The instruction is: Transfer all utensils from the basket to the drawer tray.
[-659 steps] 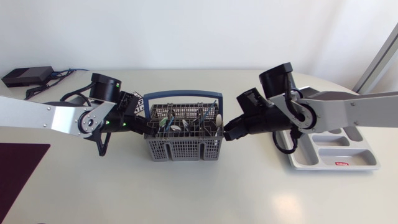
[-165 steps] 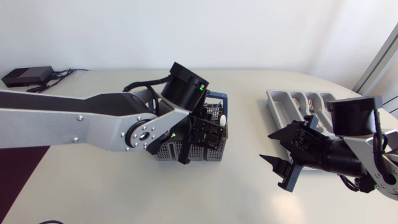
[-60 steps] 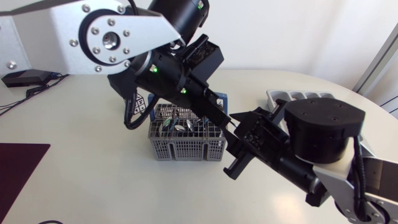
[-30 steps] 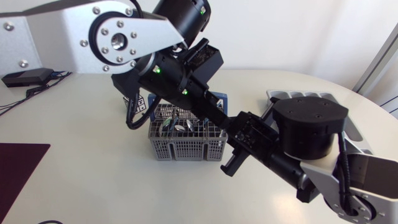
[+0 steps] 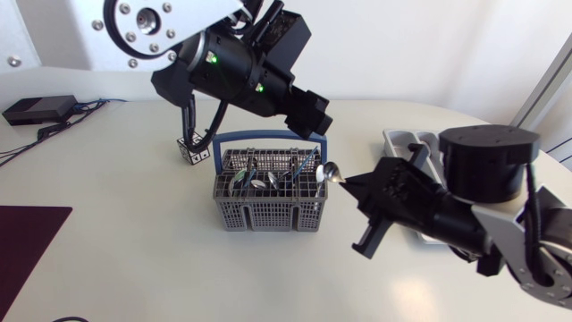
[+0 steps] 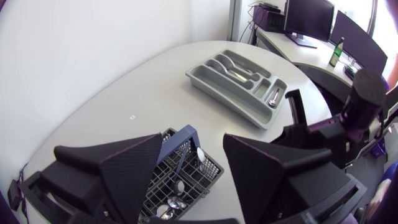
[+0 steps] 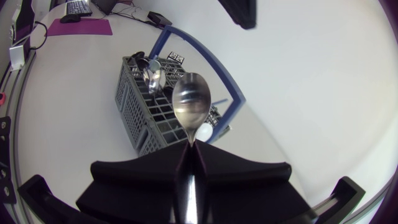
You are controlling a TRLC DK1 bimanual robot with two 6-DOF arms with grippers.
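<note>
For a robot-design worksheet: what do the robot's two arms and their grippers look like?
Both arms have silver-grey links and black joints. The left arm shows a round plate ringed with bolts, small green lights and black cables. The right arm has a fat black cylinder joint and a looping black cable. The left gripper and right gripper are matte black, each with two broad wedge fingers.

Bright even light, soft shadows, sheen on table point(image 5: 179, 268), fisheye-bent wrist views

No legible text, label or number anywhere.
</note>
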